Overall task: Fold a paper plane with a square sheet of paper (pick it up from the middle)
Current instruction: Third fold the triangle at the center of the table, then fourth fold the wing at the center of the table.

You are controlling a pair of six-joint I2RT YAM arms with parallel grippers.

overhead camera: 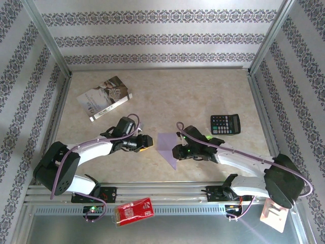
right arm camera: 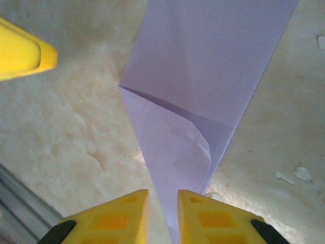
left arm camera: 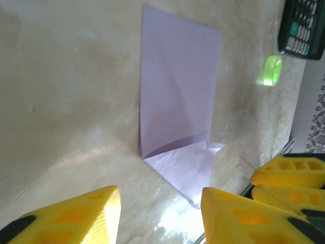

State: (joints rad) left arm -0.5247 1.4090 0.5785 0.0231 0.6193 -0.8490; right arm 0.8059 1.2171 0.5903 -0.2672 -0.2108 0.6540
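Ctr table [overhead camera: 203, 96], paper [overhead camera: 166, 145] tip twd robot

Print on booklet [overhead camera: 105, 97] and calculator [overhead camera: 225, 124] unreadable

The paper [overhead camera: 167, 146] is pale purple. The tabletop [overhead camera: 167, 91] is cream with cloudy marks. The calculator [overhead camera: 225, 124] is black, the packet [overhead camera: 133, 210] red, the booklet [overhead camera: 105, 97] grey-white, maybe with pictures. The walls [overhead camera: 162, 30] are white with dark flowery stripes. The left hand [left arm camera: 160, 208] and right hand [right arm camera: 162, 208] have yellow fingers.
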